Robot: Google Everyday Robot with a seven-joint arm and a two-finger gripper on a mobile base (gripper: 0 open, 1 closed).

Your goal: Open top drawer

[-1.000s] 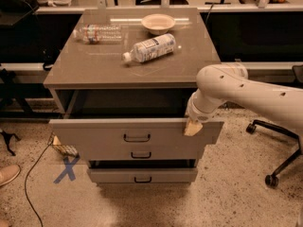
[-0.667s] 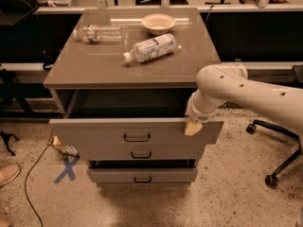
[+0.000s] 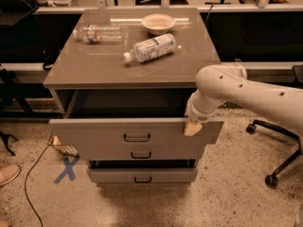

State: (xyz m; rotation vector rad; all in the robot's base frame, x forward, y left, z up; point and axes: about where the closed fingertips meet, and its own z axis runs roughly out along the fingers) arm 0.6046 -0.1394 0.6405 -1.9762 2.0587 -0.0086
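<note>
- The hand (image 3: 193, 126) sits at the upper right edge of the top drawer (image 3: 94, 138), touching its front lip (whether it is clenched or released I cannot tell).
- The white arm (image 3: 246, 91) reaches in from the right.
- The top drawer stands open, its wide front forward of the cabinet, with a dark gap behind it and a black bar handle (image 3: 137, 137) at centre.
- Two narrower drawers sit below it.
- On the bench (image 3: 90, 70) above lie a labelled bottle (image 3: 149, 48), a clear bottle (image 3: 97, 33) and a bowl (image 3: 157, 21).
- A blue X (image 3: 66, 168) marks the floor to the left.
</note>
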